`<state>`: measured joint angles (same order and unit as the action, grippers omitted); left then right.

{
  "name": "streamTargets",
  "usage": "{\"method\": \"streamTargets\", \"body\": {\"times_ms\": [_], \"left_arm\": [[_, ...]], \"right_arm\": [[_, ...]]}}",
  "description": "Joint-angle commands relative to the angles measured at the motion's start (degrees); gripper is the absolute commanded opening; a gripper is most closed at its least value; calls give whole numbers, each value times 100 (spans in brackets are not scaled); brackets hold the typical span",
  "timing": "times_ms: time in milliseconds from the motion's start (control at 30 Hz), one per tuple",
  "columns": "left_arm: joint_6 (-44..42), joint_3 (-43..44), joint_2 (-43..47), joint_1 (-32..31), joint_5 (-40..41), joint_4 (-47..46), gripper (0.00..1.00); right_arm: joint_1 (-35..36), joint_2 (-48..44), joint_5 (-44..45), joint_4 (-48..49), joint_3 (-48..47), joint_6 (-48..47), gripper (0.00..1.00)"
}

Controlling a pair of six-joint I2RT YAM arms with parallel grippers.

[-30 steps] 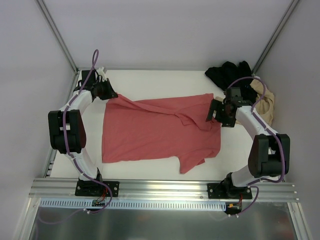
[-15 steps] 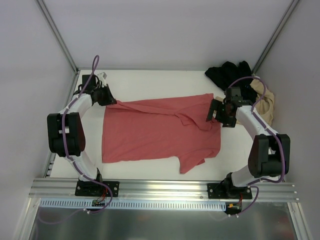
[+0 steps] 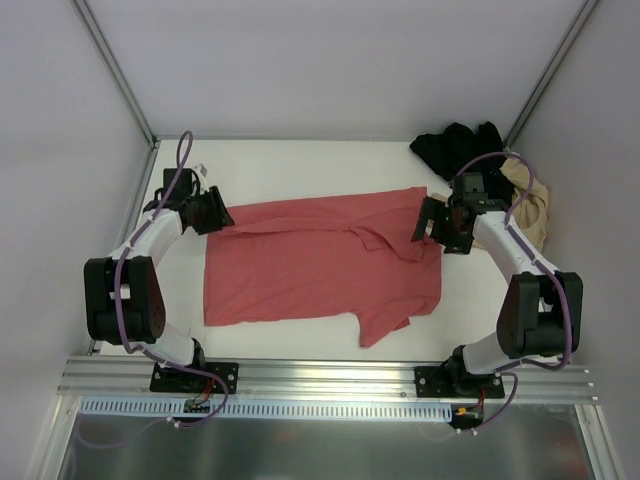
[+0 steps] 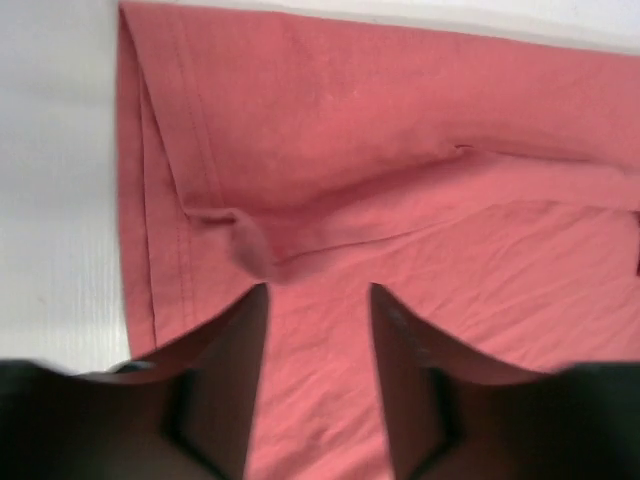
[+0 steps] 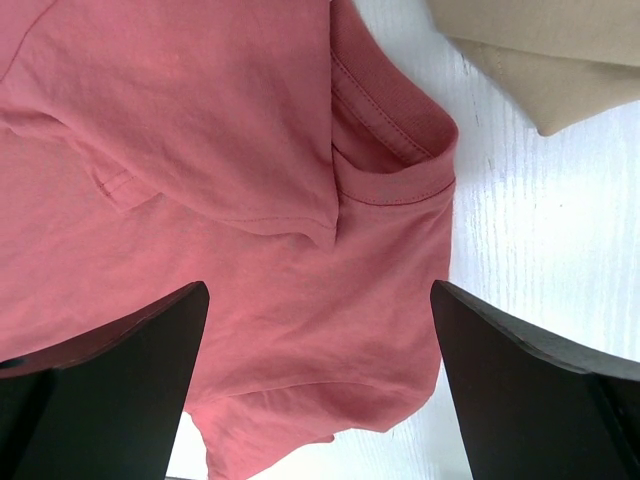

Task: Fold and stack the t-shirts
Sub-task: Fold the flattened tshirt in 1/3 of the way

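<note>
The coral-red t-shirt [image 3: 320,262] lies spread across the white table, its collar [image 5: 390,110] at the right end and one sleeve hanging toward the near edge. My left gripper [image 3: 222,214] sits at the shirt's far left corner. In the left wrist view the left gripper [image 4: 318,290] is open just above the cloth, with nothing between its fingers [image 4: 240,350] and a small pinched ridge of cloth [image 4: 255,250] right ahead. My right gripper [image 3: 426,226] hovers wide open over the collar end, as the right wrist view [image 5: 320,290] shows. The black t-shirt [image 3: 457,148] and the beige t-shirt [image 3: 534,205] lie crumpled at the back right.
The beige t-shirt's edge [image 5: 540,55] lies close beside the red collar, with a strip of bare table [image 5: 530,250] between them. A metal frame rail [image 3: 330,378] runs along the near edge, and grey walls close in the left, right and back.
The left gripper carried the shirt's far left corner toward the near side, flattening it, then opened and let the cloth go. The right arm has not moved.
</note>
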<state>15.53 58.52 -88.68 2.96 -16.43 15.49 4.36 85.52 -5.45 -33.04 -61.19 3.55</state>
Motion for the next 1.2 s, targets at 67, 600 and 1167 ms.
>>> {"method": "streamTargets", "body": {"times_ms": [67, 600, 1167], "left_arm": [[600, -166, 721, -32, 271, -98, 74], [1365, 616, -948, -32, -46, 77, 54], [1207, 133, -466, -24, 816, 965, 49]], "right_arm": [[-84, -263, -17, -186, -315, -83, 100], [-102, -158, -61, -133, -359, -135, 99], [-102, -158, -132, 8, -200, -83, 99]]}}
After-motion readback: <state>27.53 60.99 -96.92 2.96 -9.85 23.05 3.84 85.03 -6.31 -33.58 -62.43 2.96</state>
